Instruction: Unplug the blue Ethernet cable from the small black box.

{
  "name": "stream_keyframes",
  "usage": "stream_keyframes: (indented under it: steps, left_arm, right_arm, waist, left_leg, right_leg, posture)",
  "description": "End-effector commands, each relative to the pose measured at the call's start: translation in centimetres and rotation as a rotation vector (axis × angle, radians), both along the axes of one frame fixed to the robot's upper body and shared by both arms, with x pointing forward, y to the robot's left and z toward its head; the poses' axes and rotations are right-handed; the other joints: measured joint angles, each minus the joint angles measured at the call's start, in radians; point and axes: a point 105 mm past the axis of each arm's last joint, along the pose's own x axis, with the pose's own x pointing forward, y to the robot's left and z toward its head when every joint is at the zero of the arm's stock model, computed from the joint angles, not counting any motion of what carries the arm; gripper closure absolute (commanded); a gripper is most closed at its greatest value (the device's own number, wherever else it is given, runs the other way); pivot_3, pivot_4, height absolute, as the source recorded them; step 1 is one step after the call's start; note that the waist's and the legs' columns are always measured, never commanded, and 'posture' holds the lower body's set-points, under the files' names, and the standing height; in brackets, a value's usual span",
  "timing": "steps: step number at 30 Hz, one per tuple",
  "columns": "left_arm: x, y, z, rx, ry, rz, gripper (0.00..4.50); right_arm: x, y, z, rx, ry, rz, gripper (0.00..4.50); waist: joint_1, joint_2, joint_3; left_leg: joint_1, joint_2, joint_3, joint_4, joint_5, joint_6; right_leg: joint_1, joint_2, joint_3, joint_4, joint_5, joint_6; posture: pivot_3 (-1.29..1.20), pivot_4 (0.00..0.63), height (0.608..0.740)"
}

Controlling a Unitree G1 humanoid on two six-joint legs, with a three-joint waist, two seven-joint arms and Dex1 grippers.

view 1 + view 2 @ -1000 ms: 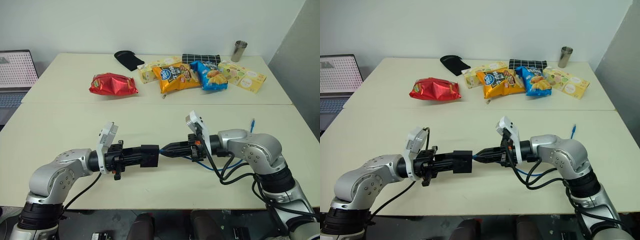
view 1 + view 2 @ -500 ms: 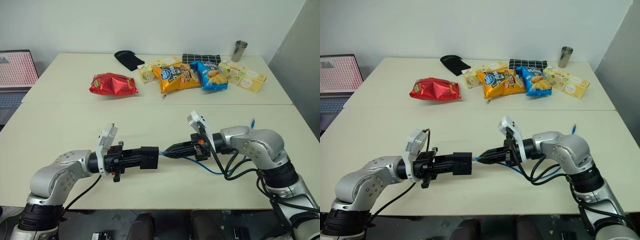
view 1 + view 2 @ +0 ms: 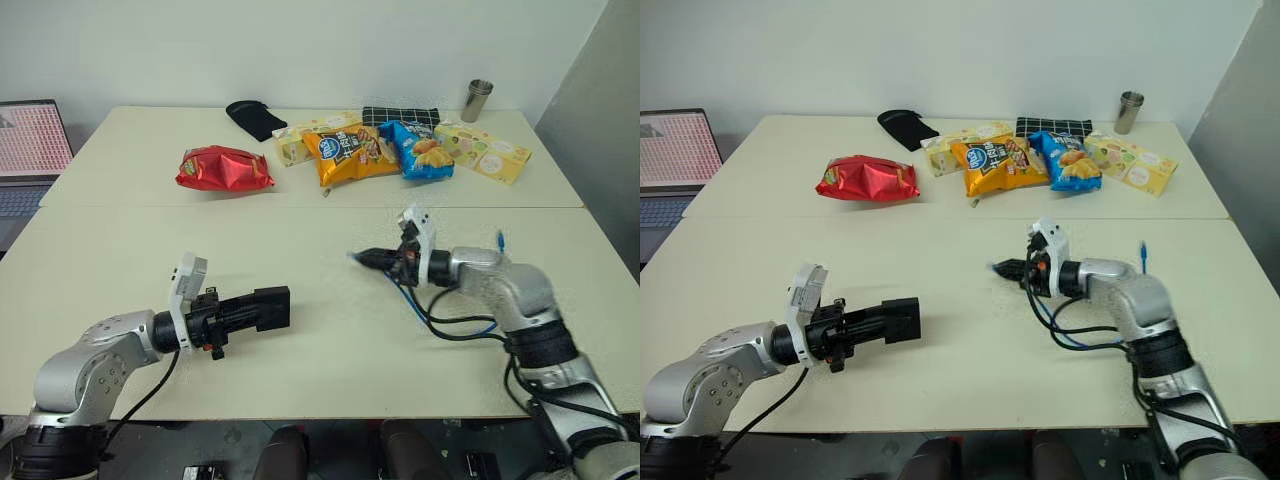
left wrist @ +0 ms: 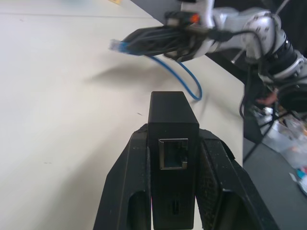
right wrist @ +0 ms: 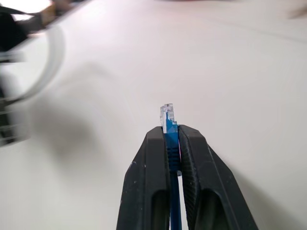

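I read the small black box (image 4: 172,158) as a light, rigid plastic part; the left gripper (image 3: 262,310) has its jaws closed flat on the box's two sides, holding it above the desk (image 3: 130,250) at lower left of the head frame. The blue Ethernet cable (image 3: 415,305) I judge to be light and limp, with only its moulded plug stiff enough to grip; the clear latch tab looks fragile, so the hold belongs on the boot behind it. The right gripper (image 5: 171,136) has exactly that: jaws shut tight on the boot, clear plug tip protruding, at centre right of the head frame and well apart from the box. The slack loops onto the desk below the right arm, and the far plug (image 3: 499,240) lies near the right edge. The left wrist view shows the box's port empty, which the head views cannot resolve. The right wrist view shows the plug seated between the fingers (image 5: 148,167).
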Motion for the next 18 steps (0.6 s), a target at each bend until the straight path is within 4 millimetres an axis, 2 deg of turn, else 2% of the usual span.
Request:
stream_keyframes:
  steps: [1,2,3,5,9,11,13,15,18]
  left_arm:
    - [0.1,0.1,1.2,-0.004,-0.051,0.035,3.71]
    - [0.1,0.1,1.2,-0.003,-0.054,0.043,3.71]
    - [0.1,0.1,1.2,-0.002,-0.057,0.049,3.71]
    - [0.4,0.3,1.2,0.003,-0.069,0.078,3.71]
    - [1.4,1.0,1.3,0.022,-0.108,0.163,3.71]
    - [2.2,1.4,1.5,0.024,-0.133,0.225,3.71]
    - [3.4,2.1,1.7,0.020,-0.164,0.309,3.71]
    - [4.8,3.2,1.8,0.038,-0.206,0.411,3.71]
    - [7.1,5.3,1.6,0.125,-0.326,0.577,3.71]
  right_arm:
    - [1.3,-0.4,-0.4,-0.071,-0.106,-0.068,4.11]
    - [1.4,-0.4,-0.6,-0.078,-0.106,-0.071,3.76]
    - [1.4,-0.4,-0.7,-0.082,-0.103,-0.071,3.66]
    - [1.2,-0.6,-0.8,-0.101,-0.111,-0.054,3.13]
    - [0.2,-0.9,0.5,-0.103,-0.128,0.019,2.28]
    - [-1.3,-0.8,1.4,-0.106,-0.147,0.119,1.82]
    - [-3.7,-0.2,2.8,-0.087,-0.169,0.277,1.47]
    - [-5.9,0.5,4.2,-0.062,-0.183,0.397,1.47]
    - [-7.4,2.0,5.7,-0.074,-0.244,0.484,1.47]
  waist:
    - [0.001,0.000,0.000]
    - [0.000,0.000,0.000]
    - [0.000,0.000,0.000]
    - [0.000,0.000,0.000]
    - [0.001,0.000,0.000]
    - [0.001,0.000,0.000]
    - [0.003,0.001,0.000]
    - [0.004,0.001,0.001]
    - [0.000,0.001,0.000]
  left_leg:
    - [-0.002,0.000,0.000,0.001,0.000,0.000]
    - [-0.003,0.000,-0.001,0.001,0.000,0.000]
    - [-0.003,0.000,-0.001,0.001,0.000,0.000]
    - [-0.003,0.000,0.000,0.001,0.000,0.000]
    - [-0.003,0.000,-0.001,0.001,0.000,0.000]
    - [-0.003,0.000,-0.001,0.001,0.000,0.000]
    - [-0.004,0.000,-0.002,0.001,0.000,0.000]
    - [-0.004,0.000,-0.003,0.001,0.000,0.000]
    - [-0.003,-0.001,-0.003,0.002,0.000,0.000]
  right_leg:
    - [-0.002,0.000,0.000,0.000,0.000,0.000]
    - [-0.002,0.000,0.000,0.000,0.000,0.000]
    - [-0.003,0.000,0.000,0.000,0.000,0.000]
    - [-0.002,-0.001,0.000,0.000,0.000,0.000]
    - [-0.002,-0.001,-0.001,0.000,0.000,0.000]
    - [-0.002,-0.001,-0.001,0.000,0.000,0.000]
    - [-0.002,-0.001,-0.001,0.000,0.000,0.000]
    - [-0.002,-0.001,-0.002,0.000,0.000,0.000]
    - [-0.001,-0.001,-0.002,0.000,0.000,0.000]
  posture:
    - [0.00,0.150,0.740]
    - [0.00,0.150,0.740]
    - [0.00,0.150,0.740]
    - [0.00,0.150,0.740]
    - [0.00,0.150,0.740]
    - [0.00,0.150,0.740]
    - [0.00,0.150,0.740]
    - [0.00,0.150,0.740]
    - [0.00,0.150,0.740]
